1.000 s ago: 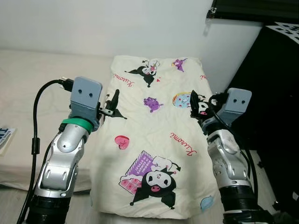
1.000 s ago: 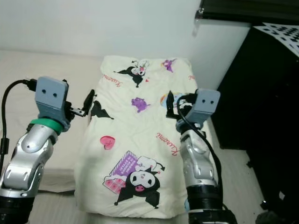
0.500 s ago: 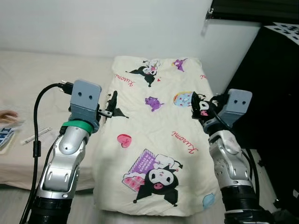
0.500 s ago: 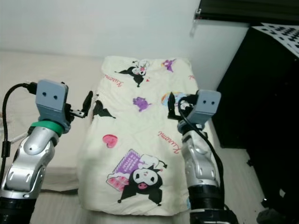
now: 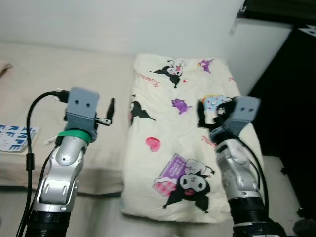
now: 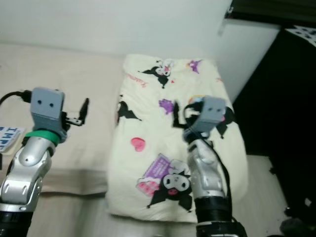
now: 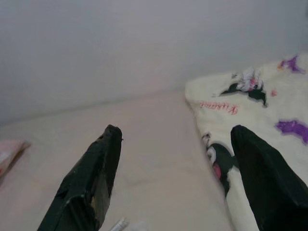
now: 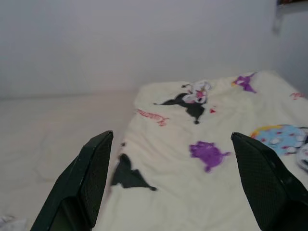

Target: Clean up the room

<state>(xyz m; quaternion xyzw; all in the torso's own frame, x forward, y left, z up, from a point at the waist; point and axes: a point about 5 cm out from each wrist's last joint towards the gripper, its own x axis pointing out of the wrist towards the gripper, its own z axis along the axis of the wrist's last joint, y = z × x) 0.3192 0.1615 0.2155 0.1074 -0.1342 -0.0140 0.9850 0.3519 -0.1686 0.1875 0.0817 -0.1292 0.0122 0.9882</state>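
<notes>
A cream blanket [image 5: 182, 148] printed with black-and-purple cartoon figures lies folded on the right end of a beige bed [image 5: 59, 74]. My left gripper [image 5: 110, 109] is raised over the bare sheet just left of the blanket's edge, open and empty; in its wrist view the left gripper [image 7: 175, 132] frames the sheet and the blanket's corner [image 7: 250, 91]. My right gripper [image 5: 207, 111] hovers above the blanket's right part, also open and empty. In the right wrist view the right gripper [image 8: 171, 134] looks along the blanket [image 8: 202, 144] toward the wall.
A card with blue print [image 5: 15, 138] and a small white item [image 5: 49, 140] lie on the sheet at the left. Black furniture [image 5: 291, 98] stands close on the right. A white wall [image 5: 123, 19] backs the bed. Something pink [image 7: 9, 149] lies at the bed's far side.
The head camera has swung left, so the blanket sits further right in the picture. My left gripper now hangs over the bare sheet instead of the blanket's edge. Both stay open.
</notes>
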